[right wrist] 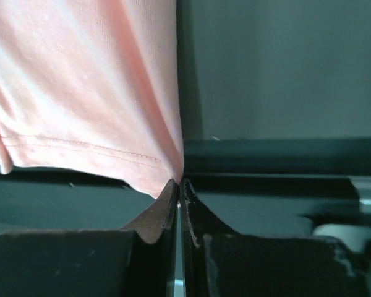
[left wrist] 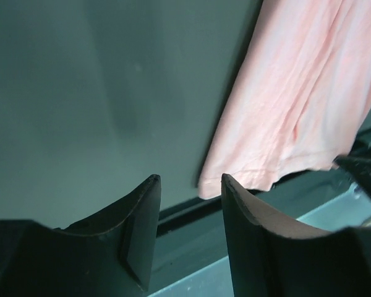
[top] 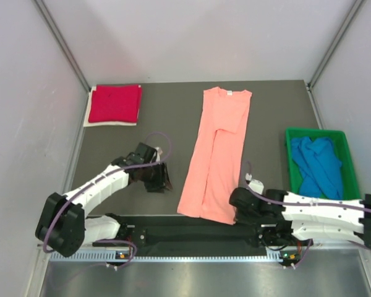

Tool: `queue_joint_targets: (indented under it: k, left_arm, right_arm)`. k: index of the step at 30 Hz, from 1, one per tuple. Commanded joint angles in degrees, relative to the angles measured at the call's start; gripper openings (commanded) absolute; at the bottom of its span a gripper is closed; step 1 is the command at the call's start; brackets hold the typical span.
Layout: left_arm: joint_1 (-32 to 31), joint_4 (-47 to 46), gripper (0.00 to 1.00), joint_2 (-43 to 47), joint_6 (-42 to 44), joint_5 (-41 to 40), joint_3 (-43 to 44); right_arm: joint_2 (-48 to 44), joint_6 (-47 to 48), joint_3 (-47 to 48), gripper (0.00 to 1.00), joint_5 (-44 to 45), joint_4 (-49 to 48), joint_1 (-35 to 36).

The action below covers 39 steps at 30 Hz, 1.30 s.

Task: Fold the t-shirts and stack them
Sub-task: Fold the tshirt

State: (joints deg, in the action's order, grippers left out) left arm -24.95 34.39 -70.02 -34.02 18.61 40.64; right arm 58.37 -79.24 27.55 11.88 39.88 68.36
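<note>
At the near edge of the bench [top: 130,142] the right pincer [right wrist: 178,184] has its fingers pressed together on the near right corner of the salmon-pink t-shirt [top: 216,154], pinching the fabric right at the stitched hem. The left pincer [left wrist: 189,179] stands narrowly open and holds nothing. It sits low over bare bench just beside the shirt's near left corner, apart from the cloth.

The salmon-pink t-shirt lies flat in the middle of the bench as a long narrow strip. Both sides are folded in lengthwise, with the hem towards the arms and the collar at the far end.

Farther out on the right, the blue t-shirt [top: 318,164] lies crumpled inside the green tray [top: 315,130], well apart from the salmon one. At the far left corner the crimson t-shirt [top: 114,103] rests folded into a neat square on a white sheet [top: 93,122], which shows along its near and left edges.
</note>
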Motion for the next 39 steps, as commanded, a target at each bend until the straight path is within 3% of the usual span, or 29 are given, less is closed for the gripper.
queue_joint_targets:
  k: [1,7,14,23,32,39]
  left_arm:
    - [-6.0,-7.9,0.5,2.3,-7.9,-0.2,-3.3]
    - [-14.6,-13.5,0.52,3.2,-14.8,-1.0,-5.8]
    - [-22.9,-17.3,0.55,1.2,-21.1,-4.1,-9.2]
    - [-32.8,-16.2,0.49,-2.8,-26.1,-12.0,-9.5]
    - [-35.6,-19.4,0.48,-5.3,-30.1,-14.9,-10.6]
    - [-36.7,-19.7,0.36,-4.8,-33.5,-16.8,-11.0]
  right_arm:
    - [-8.8,-4.0,-1.5,0.0,-0.3,9.3,2.4]
    - [-20.2,-5.2,-1.3,0.0,2.1,15.6,2.6]
    - [-19.9,-5.6,-1.6,0.0,2.3,15.9,2.6]
    - [-22.2,-6.5,-4.0,0.0,2.2,14.2,2.6]
    - [-24.2,-6.4,-4.9,0.0,2.6,14.1,2.6]
    - [-25.0,-6.7,-5.7,0.0,2.8,13.8,2.7]
